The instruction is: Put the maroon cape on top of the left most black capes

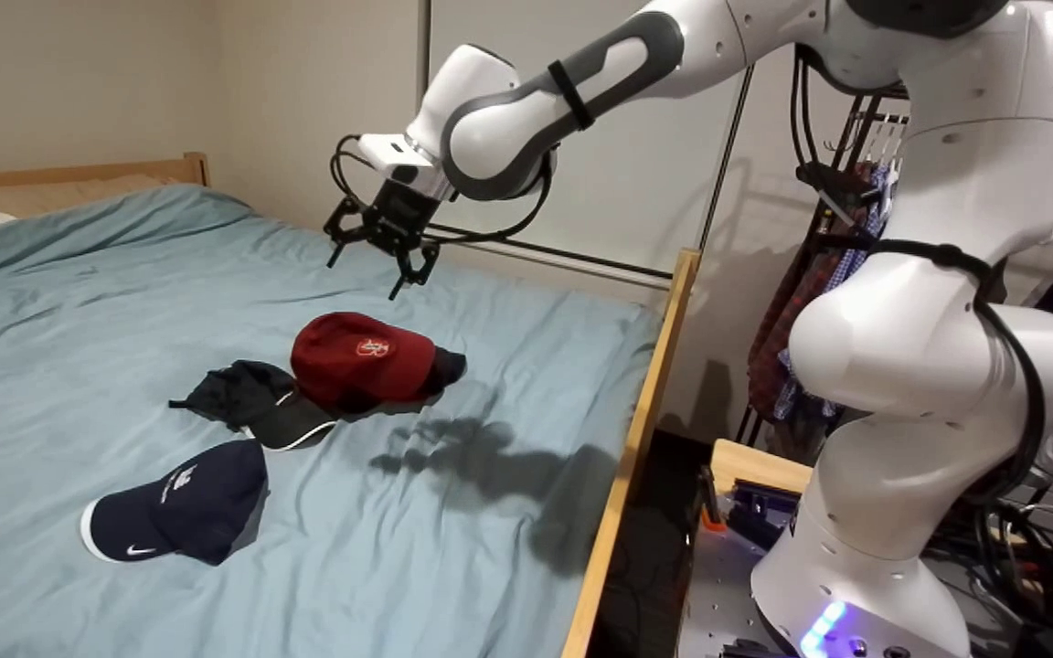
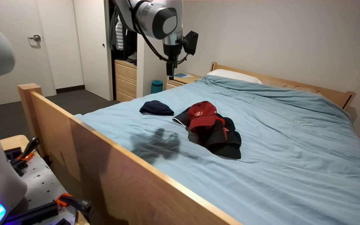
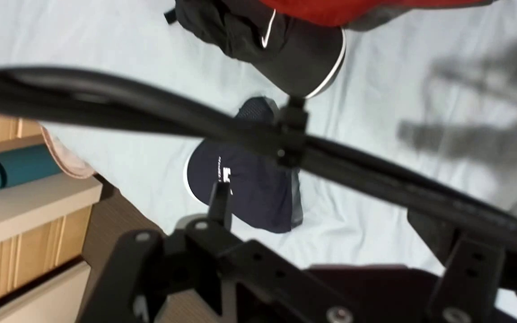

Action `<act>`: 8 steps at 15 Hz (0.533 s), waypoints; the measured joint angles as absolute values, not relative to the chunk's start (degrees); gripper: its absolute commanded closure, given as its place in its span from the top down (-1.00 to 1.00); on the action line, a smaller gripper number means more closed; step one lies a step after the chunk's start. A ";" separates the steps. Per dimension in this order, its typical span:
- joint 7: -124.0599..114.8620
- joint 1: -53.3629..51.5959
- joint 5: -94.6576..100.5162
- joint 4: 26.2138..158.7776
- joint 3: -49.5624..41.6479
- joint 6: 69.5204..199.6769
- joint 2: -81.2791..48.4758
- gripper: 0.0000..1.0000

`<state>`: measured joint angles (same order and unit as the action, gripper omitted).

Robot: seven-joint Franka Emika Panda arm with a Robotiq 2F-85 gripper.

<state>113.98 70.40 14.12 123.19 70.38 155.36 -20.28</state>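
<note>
The maroon cap (image 1: 357, 356) rests on a cluster of dark caps on the bed and shows in both exterior views (image 2: 202, 114). A red edge of it (image 3: 330, 10) shows at the top of the wrist view. Beside and partly under it lies a black cap with a white-edged brim (image 1: 257, 402), also in the wrist view (image 3: 305, 56). A black cap with red trim (image 2: 219, 136) and another black brim (image 2: 230, 150) lie on its other side. A navy cap (image 1: 181, 501) lies apart. My gripper (image 1: 364, 278) is open and empty, well above the bed; it also shows side-on (image 2: 170, 73).
The bed's blue cover (image 1: 453, 548) is wrinkled. A wooden footboard (image 2: 130, 156) rises between the robot base and the bed. A cable (image 3: 173, 110) crosses the wrist view and hides part of the navy cap (image 3: 249, 188). A wall stands beside the bed.
</note>
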 measured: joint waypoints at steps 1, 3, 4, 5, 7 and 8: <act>116.14 71.79 13.76 123.12 72.39 152.93 -21.13 1.00; 122.60 72.98 10.41 123.12 74.09 148.07 -21.83 1.00; 125.87 73.28 8.84 123.13 74.40 145.45 -21.88 1.00; 128.28 73.32 8.07 122.95 74.39 142.24 -21.69 1.00; 130.09 73.31 7.61 122.43 74.32 138.87 -21.13 1.00; 130.33 73.28 7.52 122.37 74.32 138.66 -20.87 1.00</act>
